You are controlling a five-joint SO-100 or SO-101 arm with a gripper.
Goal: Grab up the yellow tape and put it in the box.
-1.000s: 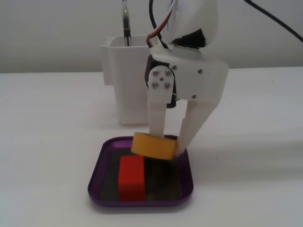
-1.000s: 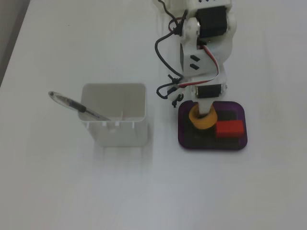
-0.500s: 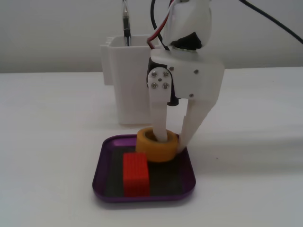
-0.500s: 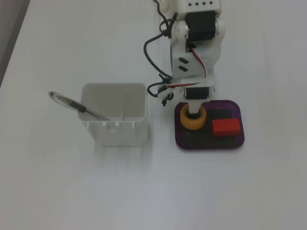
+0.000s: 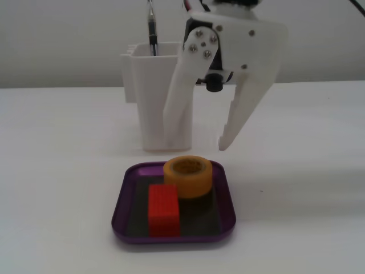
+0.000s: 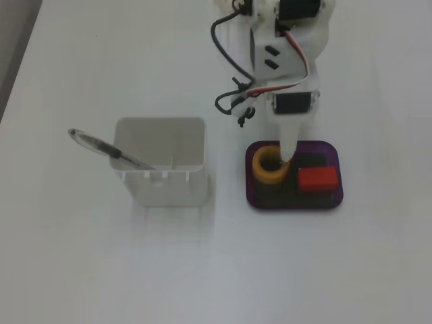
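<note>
White two-finger tool has lifted clear, jaws apart, leaving small yellow-orange tape roll released flat at 12 o'clock inside shallow purple metallic tray.

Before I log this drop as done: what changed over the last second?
The hand let go of the yellow tape and rose clear of it, open. The tape went from tilted in the grip above the box to resting flat inside it beside the red block. The box slid slightly during the placement. The white container and pen stayed put.
</note>
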